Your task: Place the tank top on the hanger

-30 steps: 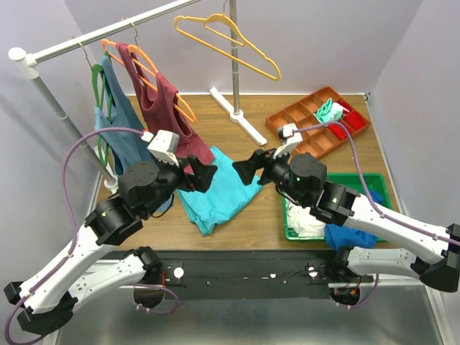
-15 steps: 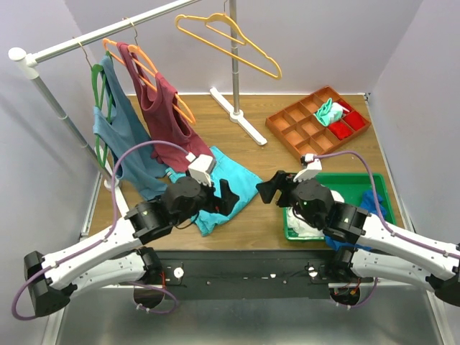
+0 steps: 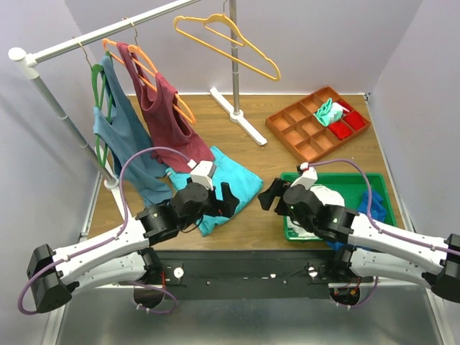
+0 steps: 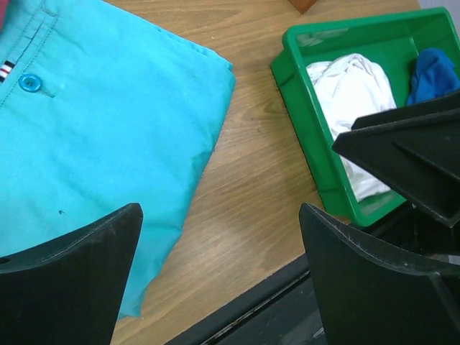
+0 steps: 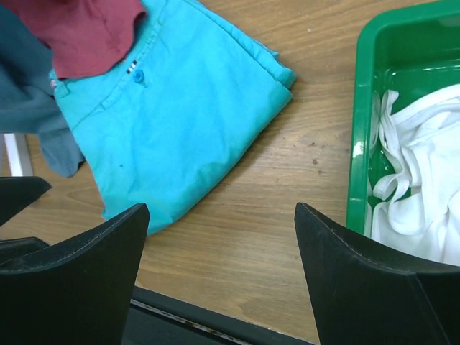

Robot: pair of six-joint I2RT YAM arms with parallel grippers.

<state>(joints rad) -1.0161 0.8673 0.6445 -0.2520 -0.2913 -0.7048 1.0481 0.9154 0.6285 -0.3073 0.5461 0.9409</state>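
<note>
The maroon tank top [image 3: 164, 108] hangs on the orange hanger [image 3: 183, 109], whose metal hook is over the rail [image 3: 108, 32] at the back left. Its hem also shows in the right wrist view [image 5: 79, 29]. My left gripper [image 3: 228, 200] is open and empty, above the turquoise garment [image 3: 219, 187]. My right gripper [image 3: 269, 194] is open and empty, facing the left one, next to the green tray [image 3: 383, 188]. Both grippers are well away from the tank top.
A blue-grey tank top [image 3: 126, 133] on a green hanger hangs left of the maroon one. A yellow hanger [image 3: 226, 43] hangs by the upright pole. An orange compartment tray [image 3: 302, 126] sits back right. White cloth [image 5: 417, 180] and blue cloth [image 4: 433, 72] lie in the green tray.
Both arms have drawn back from the hanging tank top and lowered toward the near table edge, grippers open and empty throughout. The tank top stays on the hanger.
</note>
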